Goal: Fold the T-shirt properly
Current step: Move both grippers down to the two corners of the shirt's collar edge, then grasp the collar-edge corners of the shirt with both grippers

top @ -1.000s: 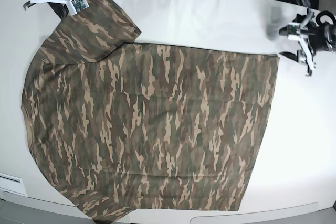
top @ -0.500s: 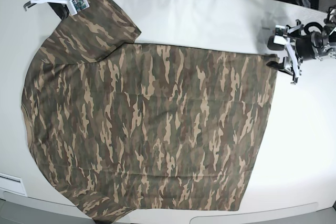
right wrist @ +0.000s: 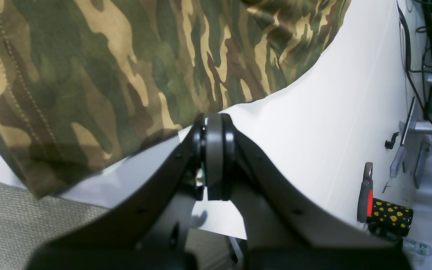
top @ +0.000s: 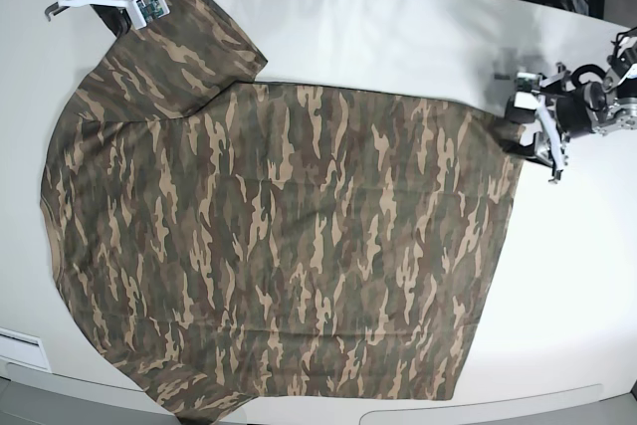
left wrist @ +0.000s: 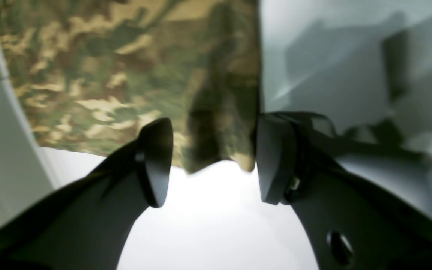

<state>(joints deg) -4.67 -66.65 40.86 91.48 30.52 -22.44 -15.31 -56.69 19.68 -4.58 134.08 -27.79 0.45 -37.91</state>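
The T-shirt lies spread flat over most of the white table, one sleeve toward the far left corner, hem to the right. Left gripper sits at the hem's upper right corner, jaws spread wide, the corner of cloth between its fingers without being pinched. Right gripper rests just off the sleeve edge, jaws pressed together with no cloth between them. Cables and a yellow-dotted black cup sit off the table's edge.
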